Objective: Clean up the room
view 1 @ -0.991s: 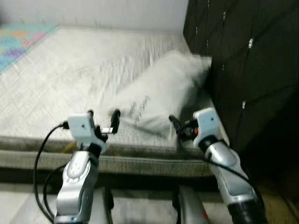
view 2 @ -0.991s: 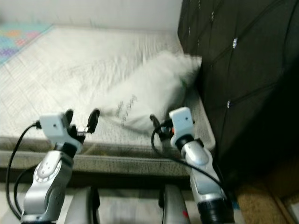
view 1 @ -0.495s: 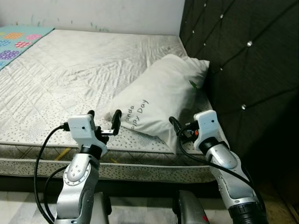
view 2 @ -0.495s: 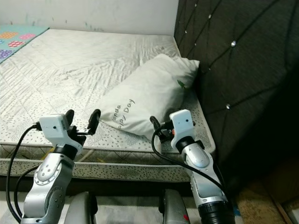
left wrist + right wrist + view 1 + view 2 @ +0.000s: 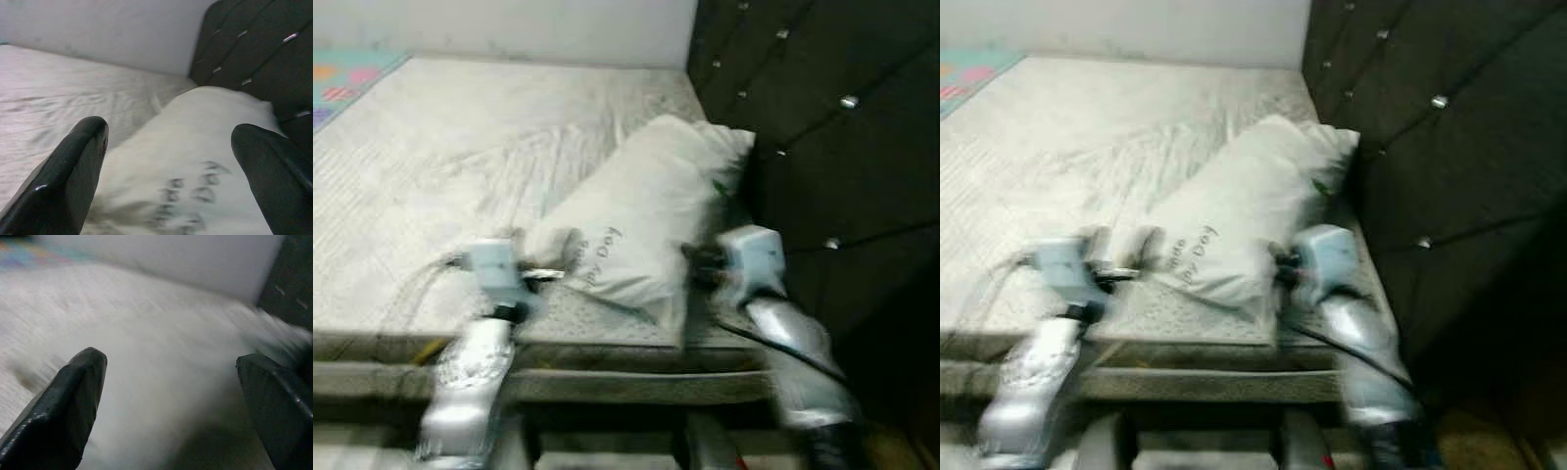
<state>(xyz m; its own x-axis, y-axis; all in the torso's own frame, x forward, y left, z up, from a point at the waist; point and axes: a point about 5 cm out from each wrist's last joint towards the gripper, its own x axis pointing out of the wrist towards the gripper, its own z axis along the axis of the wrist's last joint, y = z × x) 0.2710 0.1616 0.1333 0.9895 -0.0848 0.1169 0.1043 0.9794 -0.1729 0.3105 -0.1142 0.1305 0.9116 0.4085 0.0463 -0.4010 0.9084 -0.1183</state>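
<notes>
White pillow lies askew on the bed; my left pincer and right pincer, both spread wide, should straddle its near corners before squeezing.

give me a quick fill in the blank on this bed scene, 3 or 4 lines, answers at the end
1. The white pillow lies on the mattress with its far end against the dark tufted ____.
2. Both grippers, the left gripper and the right gripper, have their fingers ____.
3. The left gripper's camera looks at printed ____ on the pillow.
4. The pillow lies toward the robot's ____ side of the bed.

Missing words: headboard; open; lettering; right
</notes>
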